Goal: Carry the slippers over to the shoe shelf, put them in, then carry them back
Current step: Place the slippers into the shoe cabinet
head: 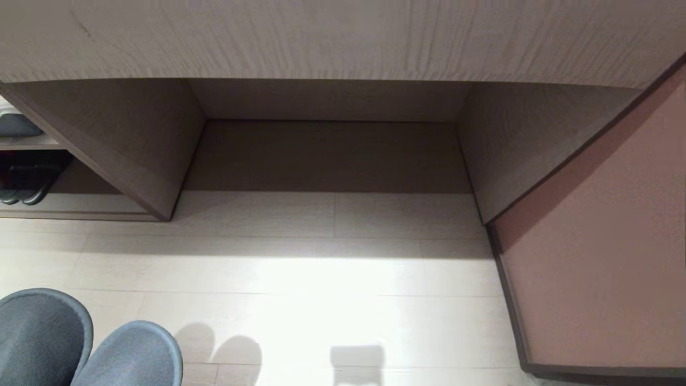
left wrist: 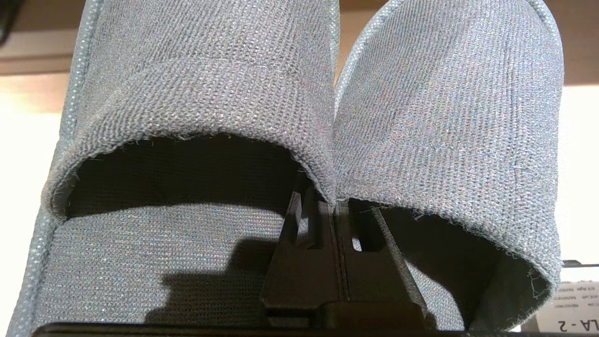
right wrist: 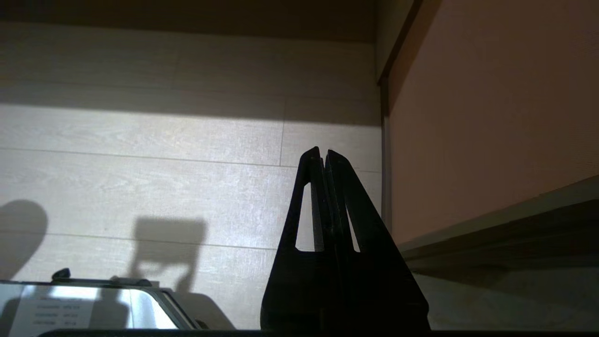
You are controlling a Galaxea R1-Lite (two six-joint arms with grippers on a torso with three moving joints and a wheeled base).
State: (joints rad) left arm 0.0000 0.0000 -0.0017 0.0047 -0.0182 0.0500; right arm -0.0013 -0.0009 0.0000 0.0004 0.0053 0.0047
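The slippers (head: 80, 346), a greyish-blue fabric pair, show toes-forward at the head view's lower left corner, above the pale floor. In the left wrist view they fill the picture side by side (left wrist: 196, 93). My left gripper (left wrist: 334, 202) is shut on the slippers where their inner upper edges meet. The arm itself stays out of the head view. The shoe shelf (head: 80, 205), a low cubby with a raised pale base board, lies at the far left edge, beyond the slippers. My right gripper (right wrist: 324, 152) hangs shut and empty over the floor.
Straight ahead is a wide recess (head: 327, 155) under a wood-grain top. A dark pair of slippers (head: 24, 190) sits inside the shoe shelf. A salmon-pink panel (head: 600, 257) with a dark skirting closes the right side. Part of my base (right wrist: 93, 309) shows below the right gripper.
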